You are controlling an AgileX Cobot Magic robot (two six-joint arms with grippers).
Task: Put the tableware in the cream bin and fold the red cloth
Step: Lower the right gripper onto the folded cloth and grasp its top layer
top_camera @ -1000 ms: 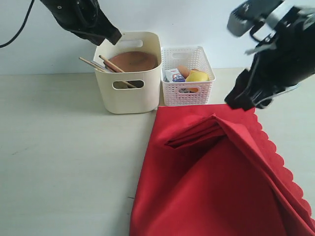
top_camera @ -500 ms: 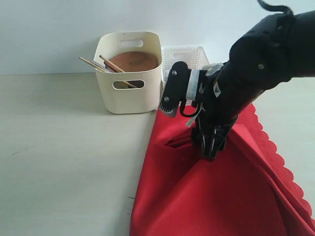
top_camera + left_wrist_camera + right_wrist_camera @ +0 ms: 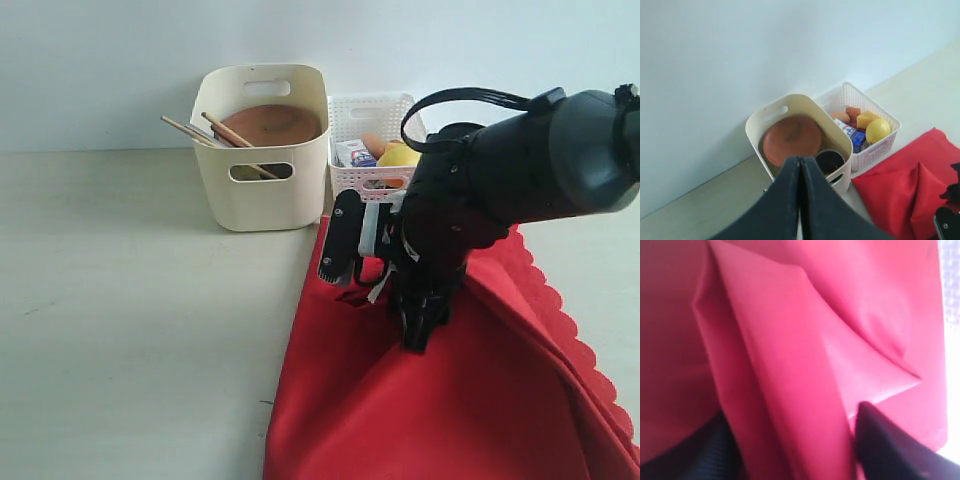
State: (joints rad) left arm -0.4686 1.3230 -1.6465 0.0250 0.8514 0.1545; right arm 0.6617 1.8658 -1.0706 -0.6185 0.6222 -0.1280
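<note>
The red cloth lies rumpled at the front right, with a raised fold in its middle. My right gripper is down on that fold. In the right wrist view the gripper is open, and its dark fingers stand either side of the ridge. The cream bin holds the round brown plate, a black cup and wooden sticks poking over the rim. My left gripper is shut and empty, high above the cream bin. It is outside the exterior view.
A white lattice basket stands right of the bin, touching the cloth's far edge. It holds a lemon, cheese and a milk carton. The right arm's black body hides part of the basket. Bare tabletop stretches to the left.
The right arm has come down from the upper right onto the cloth's raised fold and sunk lower. The left arm has left the exterior view at the top left.
</note>
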